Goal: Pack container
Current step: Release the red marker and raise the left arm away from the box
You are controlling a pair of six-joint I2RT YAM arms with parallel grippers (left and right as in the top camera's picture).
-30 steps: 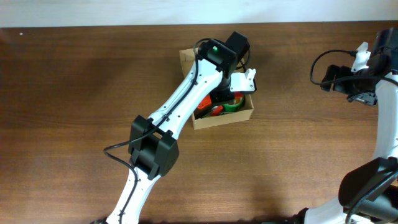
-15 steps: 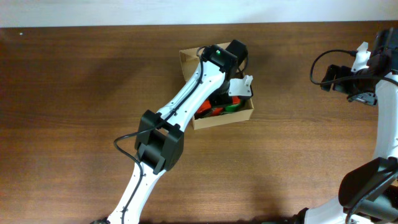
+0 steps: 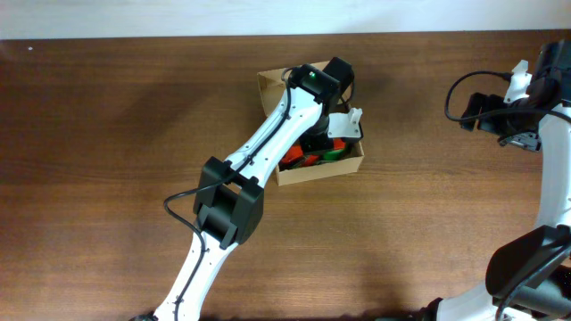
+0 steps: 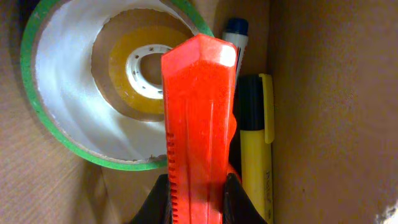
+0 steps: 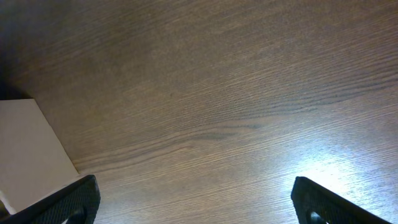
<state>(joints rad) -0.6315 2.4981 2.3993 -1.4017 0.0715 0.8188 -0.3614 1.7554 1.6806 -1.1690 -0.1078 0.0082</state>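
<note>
**Left tool** (image 4: 198, 208): clamped. Its two black fingers (image 4: 157, 202) press on both sides of a long, ribbed orange plastic piece (image 4: 198, 112). The piece points away from the wrist camera and lies over the other contents. The tool is down inside the container.

**Contents beside the orange plastic piece, left wrist view:**
- To its left, a wide tape roll with a green edge and a white inner face (image 4: 62, 93) lies flat.
- Within that ring sits a smaller yellowish-brown tape roll with a white core (image 4: 134, 65).
- To its right, a yellow marker with a black section (image 4: 256, 162) lies along the cardboard side wall.
- A white marker with a blue cap (image 4: 235, 30) shows beyond the orange tip and is mostly hidden.

**Container** (image 3: 323, 172): a small rectangular box of plain tan cardboard, unmarked, with upright walls and an open top.
- It stands on the dark brown wooden table (image 3: 107, 178), toward the far middle, turned at a slight angle to the table edge.
- The white-and-black left arm (image 3: 268, 134) reaches in over its near-left side and covers much of the interior.
- Green and orange show in the uncovered part.
- The lid flap cannot be made out.

**Right tool** (image 5: 196, 211): fingers wide apart, over the wood of the table. In the overhead view it is at the far right, well apart from the container.
</note>
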